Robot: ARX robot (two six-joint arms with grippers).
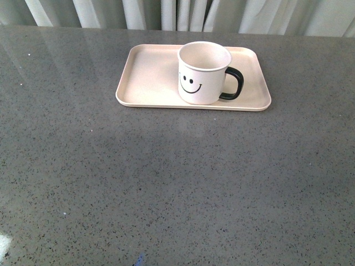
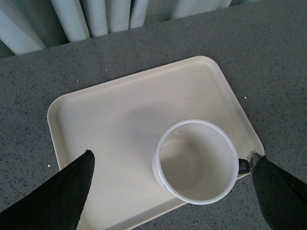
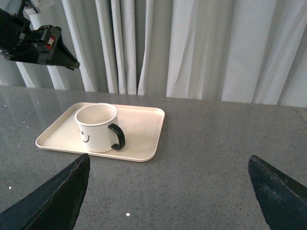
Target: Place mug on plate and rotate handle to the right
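One white smiley mug (image 1: 203,73) stands upright on one pink-beige plate (image 1: 150,72), slightly right of the plate's middle, its black handle (image 1: 233,83) pointing right. Grey table (image 1: 166,183) underneath, curtains (image 1: 183,14) behind the plate. Left gripper (image 2: 170,155) hovers above the plate, spread, empty. Right gripper (image 3: 169,157), well apart from the plate, likewise spread.

No words, brands or numbers can be read anywhere. The mug (image 1: 204,72) bears a printed black smiley face (image 1: 190,83).
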